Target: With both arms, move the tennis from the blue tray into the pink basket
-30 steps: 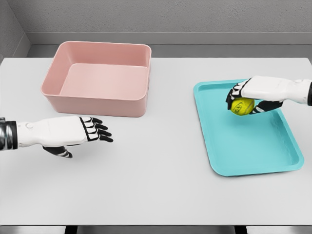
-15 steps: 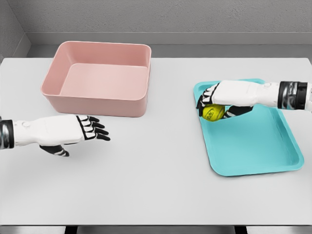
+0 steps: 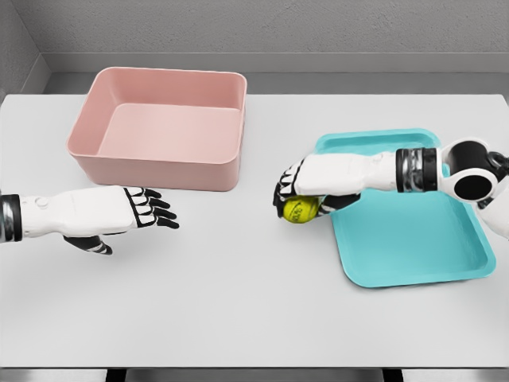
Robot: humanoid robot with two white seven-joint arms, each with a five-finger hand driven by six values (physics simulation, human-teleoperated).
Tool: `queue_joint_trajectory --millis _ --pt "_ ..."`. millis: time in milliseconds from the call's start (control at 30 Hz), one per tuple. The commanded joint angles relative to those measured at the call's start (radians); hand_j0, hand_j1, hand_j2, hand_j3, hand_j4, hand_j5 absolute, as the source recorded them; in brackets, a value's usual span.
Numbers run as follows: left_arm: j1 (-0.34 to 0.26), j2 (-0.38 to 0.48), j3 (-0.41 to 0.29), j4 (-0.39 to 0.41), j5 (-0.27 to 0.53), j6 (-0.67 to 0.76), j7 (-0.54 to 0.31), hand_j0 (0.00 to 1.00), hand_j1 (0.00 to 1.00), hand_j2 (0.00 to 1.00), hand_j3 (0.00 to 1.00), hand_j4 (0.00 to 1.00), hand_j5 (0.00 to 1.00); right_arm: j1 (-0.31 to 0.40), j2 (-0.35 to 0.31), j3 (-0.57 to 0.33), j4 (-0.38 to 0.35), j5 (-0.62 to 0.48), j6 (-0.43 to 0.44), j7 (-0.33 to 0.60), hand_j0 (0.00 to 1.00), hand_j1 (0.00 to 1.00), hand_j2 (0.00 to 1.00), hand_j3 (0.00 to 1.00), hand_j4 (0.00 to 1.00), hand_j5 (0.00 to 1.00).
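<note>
Tabletop (image 3: 254, 302) in pale grey, seen from above the robot's head. Right hand (image 3: 306, 187) reaches in from the right, fingers curled down around a yellow-green ball (image 3: 300, 210), which sits just left of the blue tray (image 3: 413, 255), past its left edge and over bare table. Whether the ball touches the table cannot be told. Left hand (image 3: 119, 213) hovers low at the left, palm sideways, black-tipped fingers (image 3: 159, 213) spread and holding nothing. Pink basket (image 3: 159, 163) stands at the far left, behind the left hand, well apart from the ball.
</note>
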Motion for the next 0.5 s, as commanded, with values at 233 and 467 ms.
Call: queue_joint_trajectory --millis 233,467 --pt "-0.003 0.002 0.004 0.000 0.008 0.002 -0.003 1.00 1.00 1.00 1.00 1.00 1.00 0.000 0.060 0.062 0.020 -0.007 0.003 0.009 0.56 0.56 0.56 0.56 0.56 0.56" --pt "-0.009 -0.010 -0.002 0.000 0.039 0.002 -0.016 1.00 1.00 1.00 1.00 1.00 1.00 0.002 0.098 0.076 0.064 0.000 0.003 0.011 0.56 0.56 0.56 0.56 0.56 0.56"
